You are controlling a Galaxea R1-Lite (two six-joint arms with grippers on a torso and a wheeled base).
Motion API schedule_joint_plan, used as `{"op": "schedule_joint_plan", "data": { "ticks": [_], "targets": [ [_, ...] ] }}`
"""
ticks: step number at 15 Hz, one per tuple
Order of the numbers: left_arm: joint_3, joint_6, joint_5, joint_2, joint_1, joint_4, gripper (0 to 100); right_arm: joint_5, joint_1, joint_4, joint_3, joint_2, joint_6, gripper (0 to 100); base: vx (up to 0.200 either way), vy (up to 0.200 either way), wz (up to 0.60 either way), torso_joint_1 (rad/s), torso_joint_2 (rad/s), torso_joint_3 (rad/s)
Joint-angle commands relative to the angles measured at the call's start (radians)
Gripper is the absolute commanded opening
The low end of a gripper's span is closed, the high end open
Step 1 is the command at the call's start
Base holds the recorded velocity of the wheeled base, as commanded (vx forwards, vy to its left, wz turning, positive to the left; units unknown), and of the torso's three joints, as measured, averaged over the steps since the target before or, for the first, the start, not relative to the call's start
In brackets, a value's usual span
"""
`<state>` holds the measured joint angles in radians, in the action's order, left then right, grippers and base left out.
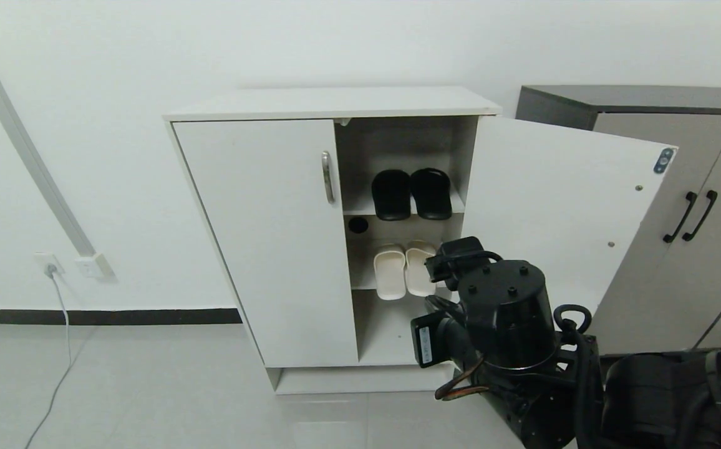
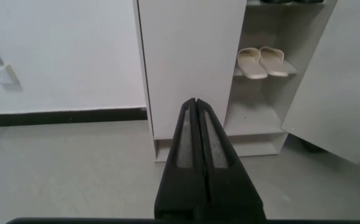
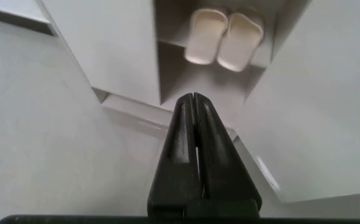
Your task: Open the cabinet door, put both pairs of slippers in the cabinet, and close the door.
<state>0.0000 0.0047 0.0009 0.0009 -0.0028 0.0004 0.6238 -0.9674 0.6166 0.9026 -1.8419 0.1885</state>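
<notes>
The white cabinet [image 1: 267, 237] stands against the wall with its left door closed and its right door [image 1: 554, 206] swung open. A black pair of slippers [image 1: 411, 193] sits on the upper shelf. A cream pair of slippers [image 1: 405, 269] sits on the middle shelf, with the toes over its front edge. My right arm [image 1: 504, 312] is low in front of the open side. My right gripper [image 3: 194, 96] is shut and holds nothing, short of the bottom shelf and below the cream slippers [image 3: 225, 36]. My left gripper [image 2: 195, 101] is shut and holds nothing, above the floor facing the closed door, with the cream slippers [image 2: 266, 62] beyond it.
A grey cabinet [image 1: 678, 218] with black handles stands close behind the open door. A wall socket [image 1: 48, 265] with a hanging cable is at the far left. Bare tiled floor [image 1: 148, 386] lies in front of the cabinet.
</notes>
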Motion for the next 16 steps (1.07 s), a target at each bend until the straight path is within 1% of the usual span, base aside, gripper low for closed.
{"op": "schedule_joint_plan", "data": {
  "ticks": [1,8,16],
  "targets": [
    [0.000,0.000,0.001,0.001,0.000,0.001,0,0.001,0.001,-0.001,-0.001,-0.002,0.000,0,0.000,0.000,0.00,0.032,-0.47,-0.354],
    [0.000,0.000,-0.001,0.001,0.000,0.000,0,0.001,0.001,-0.003,-0.001,-0.002,-0.001,0,0.000,0.000,0.00,0.119,-0.46,-0.348],
    [0.000,0.000,-0.001,0.001,0.000,0.001,0,0.001,0.001,-0.001,-0.007,0.000,-0.011,0,0.000,0.000,0.00,0.173,-0.49,-0.319]
  ]
}}
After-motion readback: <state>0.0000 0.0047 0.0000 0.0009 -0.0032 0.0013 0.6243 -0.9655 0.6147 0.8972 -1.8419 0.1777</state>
